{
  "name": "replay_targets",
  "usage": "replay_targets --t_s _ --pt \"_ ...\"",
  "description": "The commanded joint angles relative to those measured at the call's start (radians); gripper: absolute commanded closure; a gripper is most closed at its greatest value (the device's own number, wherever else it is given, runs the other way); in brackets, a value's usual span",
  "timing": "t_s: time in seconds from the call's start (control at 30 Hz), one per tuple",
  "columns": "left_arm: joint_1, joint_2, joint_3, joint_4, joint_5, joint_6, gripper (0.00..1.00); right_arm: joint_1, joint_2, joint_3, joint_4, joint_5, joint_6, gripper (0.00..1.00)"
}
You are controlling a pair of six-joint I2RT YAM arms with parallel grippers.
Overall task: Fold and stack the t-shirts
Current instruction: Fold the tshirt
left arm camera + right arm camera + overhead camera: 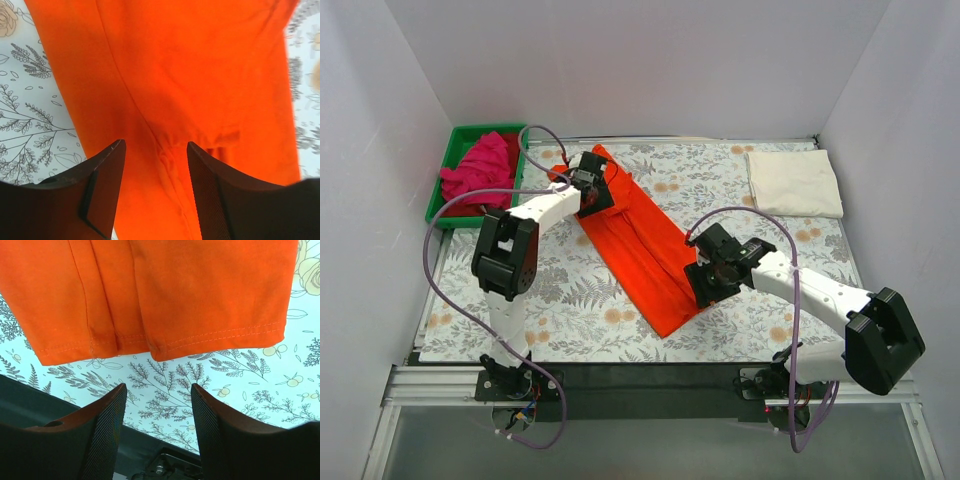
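Nearest up: the right gripper point(157, 390), jaws wide apart with nothing between them, hanging just short of the stitched hem of the orange-red t-shirt point(165, 290), so it looks lined up to take that hem edge. The left gripper point(156, 147) is equally wide and also holds nothing. It sits over the shirt's far end, with a seam and a tucked fold running between its fingers, though I can't tell if the tips touch the fabric. From the top view the orange-red shirt lies on the grey floral cloth point(570, 290) as a long narrow strip, diagonal from far-left to near-centre with its sides already folded in, and one arm is parked at each end. My read is that the lengthwise fold is done and the end-to-end fold comes next, hence the two-end setup. The cream-white t-shirt point(793, 182) is folded square at the far right, well apart and likely the stack base. The magenta-pink t-shirt point(480, 170) is bunched in the green tray point(460, 133) at far left, not yet folded. Risk: the narrow hem layers could split if the right gripper pinches only the top ply.
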Motion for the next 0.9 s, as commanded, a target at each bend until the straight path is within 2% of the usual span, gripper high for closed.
replay_targets --t_s 0.0,0.23,0.57,0.7,0.87 --pt "0.005 0.028 0.020 0.004 -0.038 -0.017 0.51 -0.004 -0.025 -0.019 0.040 -0.010 0.000 0.48" --pt "0.010 0.159 0.097 0.002 -0.059 0.038 0.57 -0.004 -0.018 -0.019 0.056 -0.018 0.000 0.49" --pt "0.079 0.258 0.192 0.087 -0.083 0.287 0.54 -0.006 0.017 0.004 0.086 -0.093 -0.007 0.49" --pt "0.085 0.205 0.186 0.088 -0.061 0.324 0.46 -0.006 0.036 0.050 0.091 -0.090 -0.016 0.49" --pt "0.056 0.012 0.065 0.022 0.029 0.180 0.37 -0.053 0.060 0.076 0.103 -0.044 -0.062 0.49"
